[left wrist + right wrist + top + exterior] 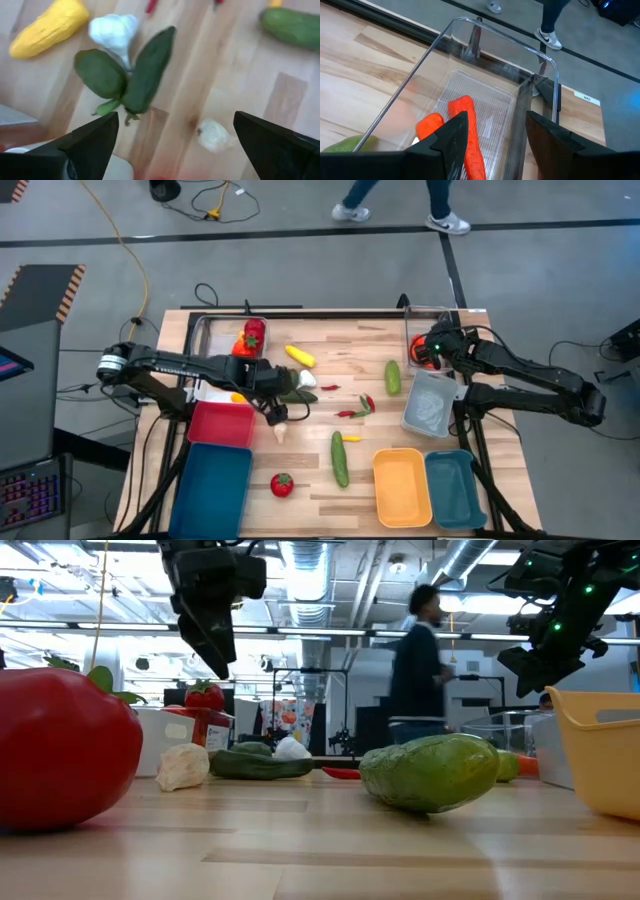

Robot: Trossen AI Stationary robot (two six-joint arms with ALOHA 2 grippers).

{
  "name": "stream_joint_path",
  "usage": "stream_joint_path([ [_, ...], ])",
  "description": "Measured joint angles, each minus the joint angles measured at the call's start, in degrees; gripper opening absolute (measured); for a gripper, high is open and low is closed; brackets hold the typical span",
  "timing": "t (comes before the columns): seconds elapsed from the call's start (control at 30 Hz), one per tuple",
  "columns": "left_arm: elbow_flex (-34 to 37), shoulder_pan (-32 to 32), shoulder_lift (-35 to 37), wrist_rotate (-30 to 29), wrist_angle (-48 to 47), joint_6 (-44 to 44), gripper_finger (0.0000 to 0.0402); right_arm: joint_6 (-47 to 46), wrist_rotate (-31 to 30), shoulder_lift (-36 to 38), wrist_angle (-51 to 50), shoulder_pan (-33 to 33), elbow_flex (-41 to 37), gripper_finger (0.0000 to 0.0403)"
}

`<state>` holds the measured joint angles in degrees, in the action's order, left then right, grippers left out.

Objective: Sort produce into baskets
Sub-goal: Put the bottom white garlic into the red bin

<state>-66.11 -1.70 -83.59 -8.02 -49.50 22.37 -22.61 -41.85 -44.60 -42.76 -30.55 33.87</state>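
Dark fingers of the left gripper (172, 145) stand spread wide with nothing between them, hovering above the wood near the red basket (221, 423); under them lie a pale garlic bulb (215, 135), a pair of dark green peppers and a white garlic (114, 32). That wide spread over loose produce reads as readiness to come down on one of these pieces, likely the garlic bulb, which sits nearest the gap.

The right gripper (492, 145) hangs over the clear basket (485, 85) at the table's far right corner, fingers partly apart and holding nothing that shows; two orange carrots (467, 135) lie in the tray just beneath, so this basket seems kept for carrots.

Farther out, a clear tray (225, 330) at the far left holds red pieces, probably grouped by colour. Unsorted yet on the table (330, 500): a yellow squash (299, 356), two cucumbers (340, 458), small chillies (357, 408) and a tomato (282, 485). The orange-yellow basket (401, 486) and both teal baskets (214, 488) look empty.
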Motion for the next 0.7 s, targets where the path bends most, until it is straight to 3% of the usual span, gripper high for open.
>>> stream_joint_path([
  [0.3, 4.7, -3.5, 0.0, -2.1, 1.4, 5.6, 0.0385, 0.0, 0.0, 0.0, 0.0, 0.0, 0.0, 0.0225],
  [0.7, 14.8, -7.9, 0.0, -0.8, 15.8, 7.4, 0.0385, 0.0, 0.0, 0.0, 0.0, 0.0, 0.0, 0.0225],
])
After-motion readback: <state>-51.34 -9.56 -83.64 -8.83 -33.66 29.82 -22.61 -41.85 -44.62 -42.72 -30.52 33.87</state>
